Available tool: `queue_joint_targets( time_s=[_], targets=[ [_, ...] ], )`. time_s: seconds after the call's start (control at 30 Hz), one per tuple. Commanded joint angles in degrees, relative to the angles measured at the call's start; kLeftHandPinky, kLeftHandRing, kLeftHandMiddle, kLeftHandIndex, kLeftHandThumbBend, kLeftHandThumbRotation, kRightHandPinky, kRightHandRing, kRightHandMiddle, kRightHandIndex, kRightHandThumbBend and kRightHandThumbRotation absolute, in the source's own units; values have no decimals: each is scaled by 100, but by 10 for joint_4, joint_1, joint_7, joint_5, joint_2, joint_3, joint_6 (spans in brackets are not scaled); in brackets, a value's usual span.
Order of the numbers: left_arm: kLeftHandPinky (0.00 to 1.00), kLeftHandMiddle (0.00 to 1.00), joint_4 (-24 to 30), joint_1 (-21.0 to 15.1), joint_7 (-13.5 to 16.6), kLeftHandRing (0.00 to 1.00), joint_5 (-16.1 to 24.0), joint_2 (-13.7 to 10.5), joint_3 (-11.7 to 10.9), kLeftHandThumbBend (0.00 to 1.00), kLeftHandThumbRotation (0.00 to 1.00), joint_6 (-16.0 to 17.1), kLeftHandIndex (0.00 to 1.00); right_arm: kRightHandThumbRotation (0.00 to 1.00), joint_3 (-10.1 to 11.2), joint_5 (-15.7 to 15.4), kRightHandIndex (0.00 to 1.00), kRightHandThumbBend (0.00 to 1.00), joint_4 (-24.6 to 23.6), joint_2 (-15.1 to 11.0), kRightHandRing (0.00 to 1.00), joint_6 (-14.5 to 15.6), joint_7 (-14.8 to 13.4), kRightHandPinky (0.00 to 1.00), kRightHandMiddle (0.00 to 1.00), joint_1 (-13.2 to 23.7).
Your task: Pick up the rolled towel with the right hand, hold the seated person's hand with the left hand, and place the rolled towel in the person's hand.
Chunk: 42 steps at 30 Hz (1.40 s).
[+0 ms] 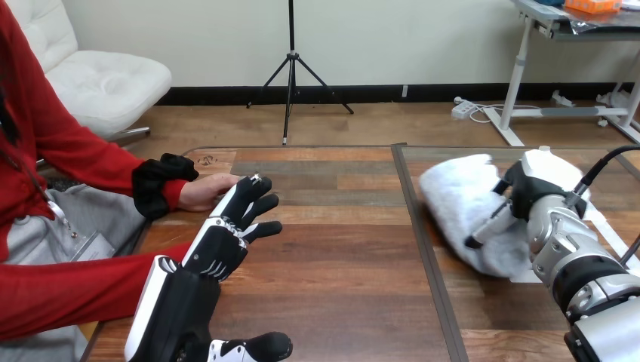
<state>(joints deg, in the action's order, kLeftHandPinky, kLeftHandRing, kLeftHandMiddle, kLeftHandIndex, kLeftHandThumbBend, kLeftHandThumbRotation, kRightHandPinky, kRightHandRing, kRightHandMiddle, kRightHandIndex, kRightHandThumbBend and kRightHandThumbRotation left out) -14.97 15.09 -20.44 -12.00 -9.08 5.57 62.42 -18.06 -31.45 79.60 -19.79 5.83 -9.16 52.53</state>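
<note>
The wooden table [340, 302] bears a rolled towel [460, 204] and the person's hand [204, 192].

You're looking at a lab-like office room: a wooden table [340, 249] near you, a black tripod [291, 72] far behind, an adjustable desk [517, 68] far right, and a white padded chair [98, 83] far left.

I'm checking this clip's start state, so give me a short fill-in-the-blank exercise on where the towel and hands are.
The white rolled towel lies at the wooden table's ____ side. The right hand touches the ____. The left hand, fingers straight, is beside the person's hand, which rests on the ____.
Missing: right; towel; table.
</note>
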Motion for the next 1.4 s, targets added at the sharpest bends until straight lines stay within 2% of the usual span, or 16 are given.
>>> queue_joint_targets(
  time_s=[0.0, 0.13, 0.27, 0.43, 0.47, 0.53, 0.63, 0.77, 0.93, 1.03, 1.23, 1.37],
  targets=[
    [80, 93, 19, -32, -2, 90, -11, -1, -2, 100, 59, 4, 92, 0, 17, 18, 51, 87, -9, 28, 36, -33, -2, 28, 45, -5],
    [80, 93, 15, -35, -1, 90, -5, -2, -7, 100, 59, 9, 92, 0, 25, 26, 51, 87, -10, 28, 39, -54, -17, 31, 47, -11],
    [80, 93, 12, -37, -3, 90, -9, -2, -6, 100, 59, 8, 92, 0, 44, 47, 51, 86, -11, 29, 39, -79, -20, 32, 48, -18],
    [81, 93, 15, -35, -1, 90, -6, -3, -9, 100, 58, 3, 92, 0, 46, 48, 51, 87, -11, 29, 43, -99, -33, 36, 49, -24],
    [81, 93, 13, -35, -1, 90, -5, -2, -9, 100, 58, 6, 92, 0, 54, 57, 51, 87, -12, 29, 43, -107, -33, 37, 49, -26],
    [81, 93, 8, -36, -1, 90, -6, -1, -10, 100, 59, 12, 92, 0, 65, 68, 50, 88, -13, 30, 42, -117, -32, 36, 49, -28],
    [81, 93, 12, -33, 3, 89, -3, 2, -12, 100, 59, 6, 92, 0, 64, 65, 50, 87, -15, 30, 39, -130, -39, 33, 47, -30],
    [81, 93, 11, -34, -2, 89, -10, -1, -8, 100, 60, 6, 92, 0, 91, 93, 50, 87, -18, 33, 37, -157, -38, 31, 47, -37],
    [81, 92, 10, -33, -3, 89, -11, -4, -9, 99, 59, 6, 92, 0, 94, 95, 50, 86, -20, 33, 36, -173, -44, 29, 48, -41],
    [82, 93, 5, -41, -11, 90, -19, -7, -5, 98, 58, 12, 92, 0, 101, 104, 49, 85, -22, 33, 34, -194, -48, 28, 46, -46],
    [83, 93, 20, -31, -13, 90, -26, -9, -3, 99, 57, -10, 92, 0, 120, 122, 50, 83, -26, 37, 32, -213, -41, 26, 45, -51],
    [83, 93, 12, -37, -13, 90, -20, -7, -8, 99, 58, 3, 92, 0, 124, 129, 51, 82, -32, 35, 32, -250, -44, 26, 45, -62]
  ],
)
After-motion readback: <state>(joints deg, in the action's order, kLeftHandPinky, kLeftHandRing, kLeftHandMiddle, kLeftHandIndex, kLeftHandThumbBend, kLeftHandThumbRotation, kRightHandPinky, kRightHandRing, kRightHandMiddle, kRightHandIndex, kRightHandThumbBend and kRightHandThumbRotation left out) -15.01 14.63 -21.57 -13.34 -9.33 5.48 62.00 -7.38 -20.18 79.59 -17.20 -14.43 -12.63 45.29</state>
